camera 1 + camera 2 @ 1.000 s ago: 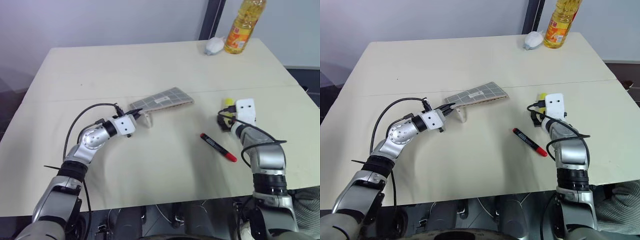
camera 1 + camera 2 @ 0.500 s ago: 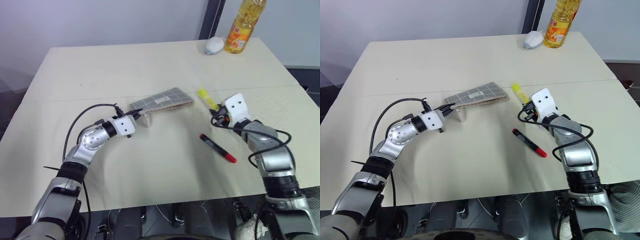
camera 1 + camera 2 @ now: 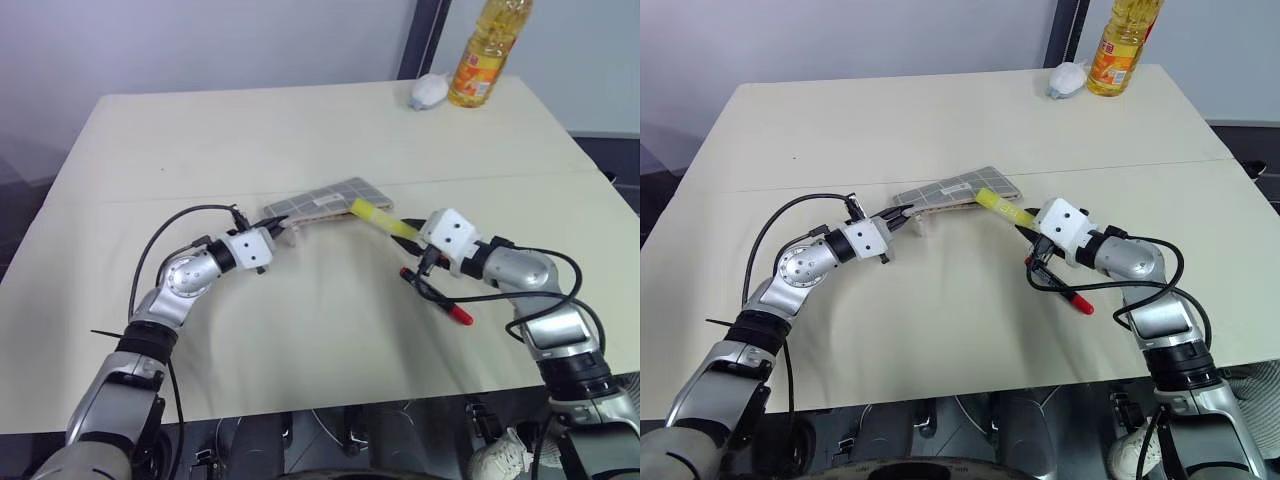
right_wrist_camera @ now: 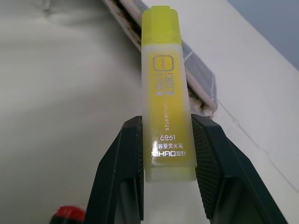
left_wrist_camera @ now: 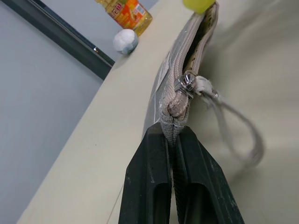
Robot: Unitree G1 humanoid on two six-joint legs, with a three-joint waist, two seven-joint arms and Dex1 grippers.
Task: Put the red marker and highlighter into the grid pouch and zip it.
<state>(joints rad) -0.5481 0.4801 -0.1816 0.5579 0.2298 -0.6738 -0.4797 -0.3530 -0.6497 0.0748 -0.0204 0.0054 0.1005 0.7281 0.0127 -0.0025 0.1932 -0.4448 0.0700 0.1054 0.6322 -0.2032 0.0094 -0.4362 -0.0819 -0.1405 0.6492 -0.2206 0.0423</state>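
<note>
At table centre, right gripper (image 4: 167, 154): clamps the highlighter (image 3: 382, 220), its tip at the pouch mouth.
Left gripper (image 5: 174, 154): pinches the pouch (image 3: 325, 201) end.
Marker (image 3: 440, 299): on table (image 3: 200, 130), under right arm.

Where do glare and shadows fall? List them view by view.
Left eye view: soft, even light, with only a faint shadow on the table under the raised pouch. Right wrist view: bright glints on the highlighter around its print. Left wrist view: the pouch's loop throws a soft shadow on the table, and the left gripper shows a dull sheen.
</note>
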